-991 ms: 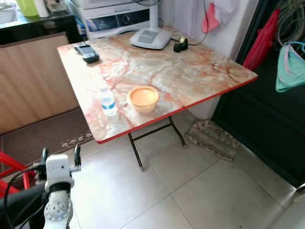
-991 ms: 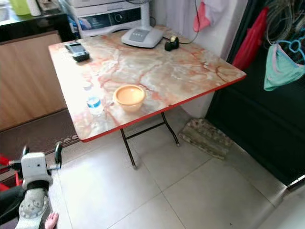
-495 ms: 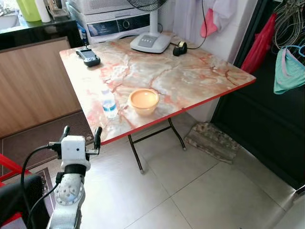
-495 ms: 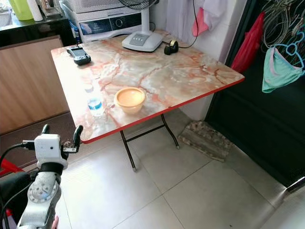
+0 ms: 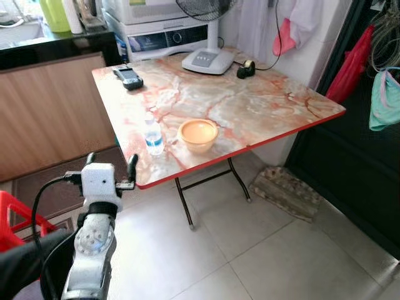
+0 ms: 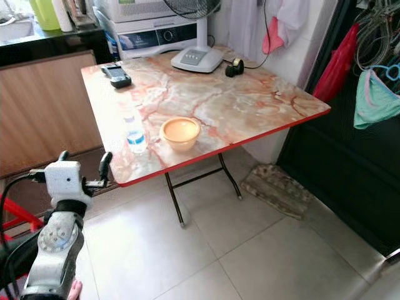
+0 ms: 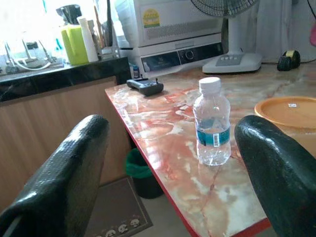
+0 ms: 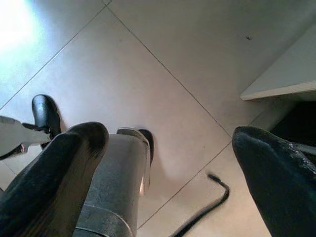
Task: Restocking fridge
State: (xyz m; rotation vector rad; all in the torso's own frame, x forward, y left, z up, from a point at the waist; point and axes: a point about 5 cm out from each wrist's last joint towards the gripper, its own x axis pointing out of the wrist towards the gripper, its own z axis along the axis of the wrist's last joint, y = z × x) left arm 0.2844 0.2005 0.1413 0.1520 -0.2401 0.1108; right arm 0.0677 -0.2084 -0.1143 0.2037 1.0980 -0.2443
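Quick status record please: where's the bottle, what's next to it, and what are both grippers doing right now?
bottle: small clear water bottle, white cap, upright on the table near its front edge
neighbour: orange bowl beside the bottle, apart from it
far end of table: fan base, black handset, tape roll
left gripper: raised short of the table edge, jaws open, pointed at the bottle, holding nothing
right gripper: hangs over the tiled floor, jaws open, holding nothing
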